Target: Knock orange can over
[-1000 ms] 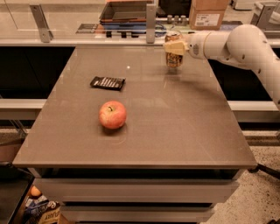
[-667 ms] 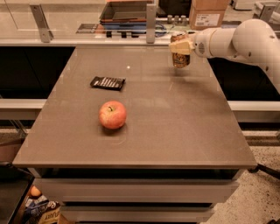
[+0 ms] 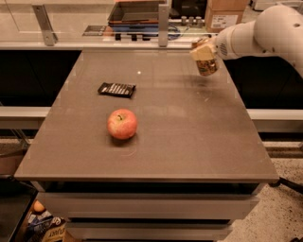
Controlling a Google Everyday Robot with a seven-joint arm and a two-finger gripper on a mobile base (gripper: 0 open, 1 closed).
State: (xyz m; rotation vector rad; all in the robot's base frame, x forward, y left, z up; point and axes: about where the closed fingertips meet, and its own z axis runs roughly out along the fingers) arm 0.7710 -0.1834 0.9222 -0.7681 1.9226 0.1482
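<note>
**Grey-brown desk with a robot claw holding a can at its far right**

Grey-brown and smooth, the desk (image 3: 189, 142) fills most of our view, seen from the front and a little above. Beyond its far edge we see a pale counter carrying a dark tray (image 3: 137, 12) and a cardboard box (image 3: 227, 14).

A white robot arm (image 3: 255, 33) reaches in from the upper right corner. Its claw (image 3: 202, 51) sits over the far right part of the desk, close to the right edge. The claw is closed around the upper part of the orange can (image 3: 207, 67), leaving the can's top showing above it. The can is tilted rather than upright, its lower end leaning toward the right. Its base hangs above the desk.

A round red and yellow apple (image 3: 122, 124) rests left of the desk's middle, well apart from the can. A flat black wrapper (image 3: 117, 89) lies beyond the apple, farther from us, also well apart from the claw.

On the floor at the lower left, partly hidden by the desk, we make out some snack packets (image 3: 45, 227).
</note>
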